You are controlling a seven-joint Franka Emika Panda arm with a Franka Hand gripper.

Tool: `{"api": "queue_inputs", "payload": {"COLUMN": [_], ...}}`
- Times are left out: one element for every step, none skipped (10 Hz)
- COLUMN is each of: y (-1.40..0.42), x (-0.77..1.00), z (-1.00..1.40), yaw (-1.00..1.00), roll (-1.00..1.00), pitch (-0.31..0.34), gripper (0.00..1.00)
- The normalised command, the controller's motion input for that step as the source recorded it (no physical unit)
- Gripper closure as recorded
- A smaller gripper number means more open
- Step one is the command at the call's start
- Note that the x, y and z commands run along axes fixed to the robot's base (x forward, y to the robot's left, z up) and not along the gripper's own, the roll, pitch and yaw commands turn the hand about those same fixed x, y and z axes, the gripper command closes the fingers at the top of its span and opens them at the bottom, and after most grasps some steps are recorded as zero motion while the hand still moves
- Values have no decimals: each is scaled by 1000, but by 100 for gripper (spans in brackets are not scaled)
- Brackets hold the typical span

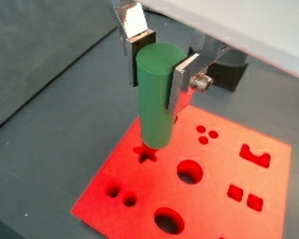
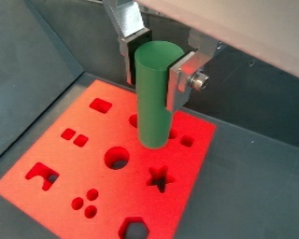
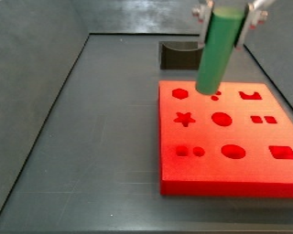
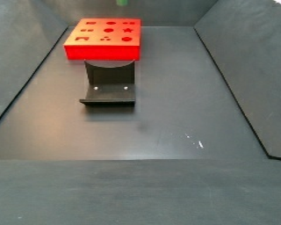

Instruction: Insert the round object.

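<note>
Green peg, clamped upright between the gripper's fingers, hangs above the red board, whose cut-outs are all empty, so I would centre its tip over the round hole and lower it straight, without tilting.

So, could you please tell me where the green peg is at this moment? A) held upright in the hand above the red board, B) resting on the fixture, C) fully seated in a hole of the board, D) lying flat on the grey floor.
A: in both wrist views the hand grips the green peg near its top, and its lower end hangs just over the red board, not in any hole.
</note>
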Motion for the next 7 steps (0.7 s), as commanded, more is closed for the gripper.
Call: {"api": "queue_inputs", "payload": {"y": [0, 0, 0, 0, 0, 40, 120], "x": [851, 1000, 986, 986, 949, 934, 860], "z": [-220, -197, -249, -240, -203, -500, -546], "yaw": [-106, -180, -189, -197, -97, -34, 0], "roll": [43, 124, 100, 100, 83, 0, 0], "pitch": [-323, -61, 0, 0, 1, 226, 236], "gripper": [100, 100, 100, 100, 100, 100, 100]}}
